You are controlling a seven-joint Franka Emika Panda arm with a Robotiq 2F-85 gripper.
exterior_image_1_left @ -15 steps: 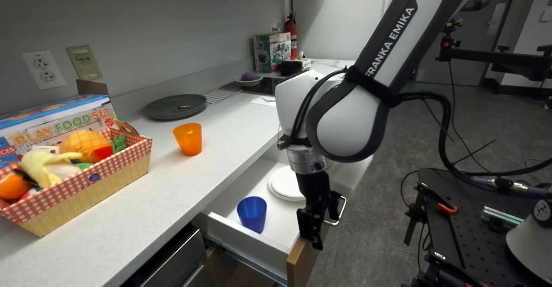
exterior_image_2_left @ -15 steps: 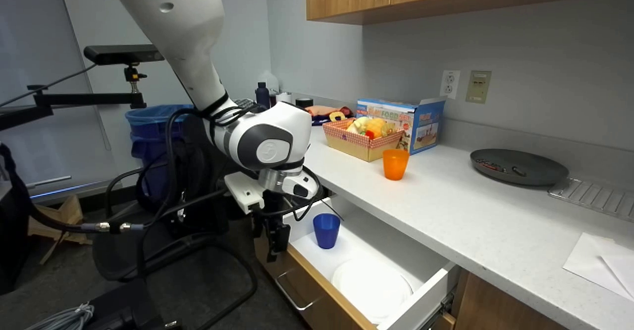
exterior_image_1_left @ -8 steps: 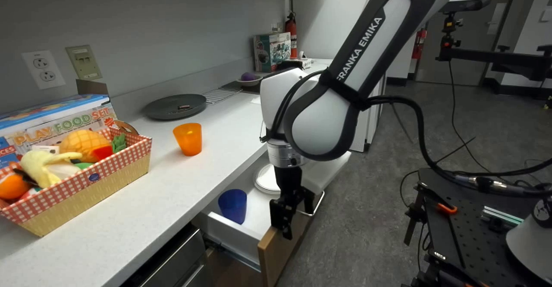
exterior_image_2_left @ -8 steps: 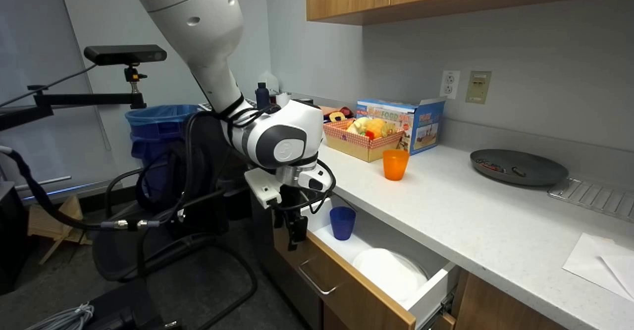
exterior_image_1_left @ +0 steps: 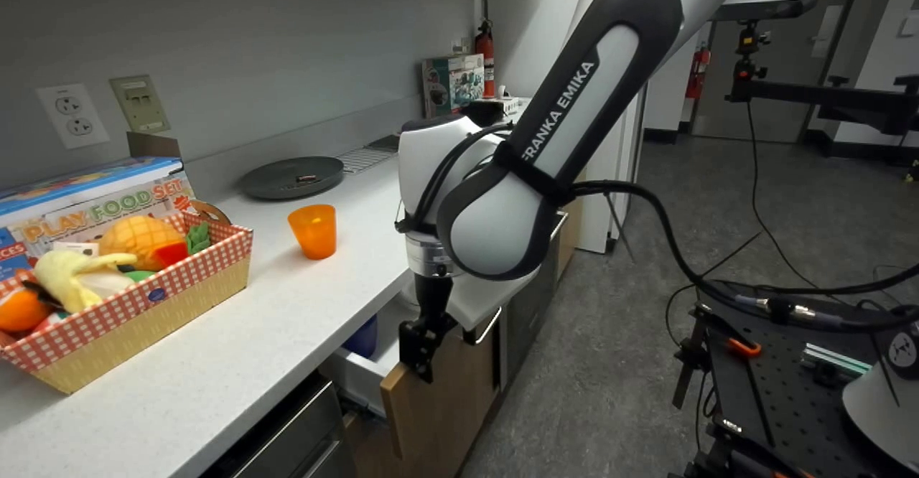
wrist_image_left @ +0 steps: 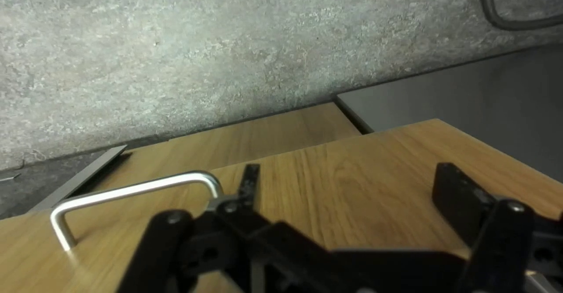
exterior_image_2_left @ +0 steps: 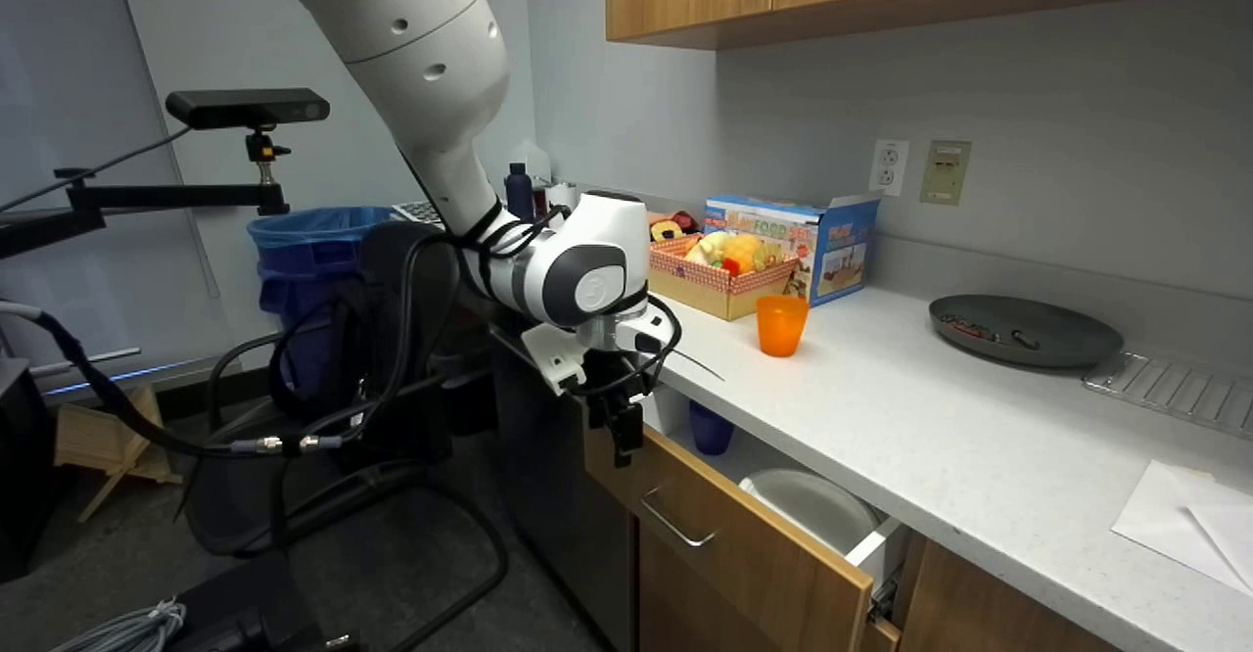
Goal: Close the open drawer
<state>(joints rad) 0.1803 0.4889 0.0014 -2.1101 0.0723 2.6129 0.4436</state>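
- Readable stuff first: "FRANKA EMIKA" runs up the side of the arm (exterior_image_1_left: 556, 115) in an exterior view, and the box (exterior_image_1_left: 108, 198) on the counter (exterior_image_1_left: 266, 320) says "PLAY FOOD SET". Smaller print on that box is too blurry to make out.
- The drawer (exterior_image_1_left: 452, 392) is under the counter, partway out. Its wood front (exterior_image_2_left: 773, 564) faces away from the counter, over the grey floor (exterior_image_1_left: 682, 234).
- Long axis goes sideways, parallel to the counter edge. The metal handle (wrist_image_left: 136, 191) follows that same line and sticks out from the front.
- Compared with half a second ago, the drawer is clearly further in, and the arm and gripper (wrist_image_left: 347, 181) have shifted in along with it.
- The blue cup (exterior_image_1_left: 362, 338) showed a lot more before; now the counter edge cuts off a good chunk of it. Same deal with the plates (exterior_image_2_left: 817, 505), which also look greyer.
- The orange cup (exterior_image_1_left: 314, 232) on the counter hasn't budged.
- Gripper's wide: the wrist view has its fingers (wrist_image_left: 457, 205) standing well apart, wood showing between them. It's at the front's top edge, near one end, off to one side of the handle. Can't tell exactly where it touches.
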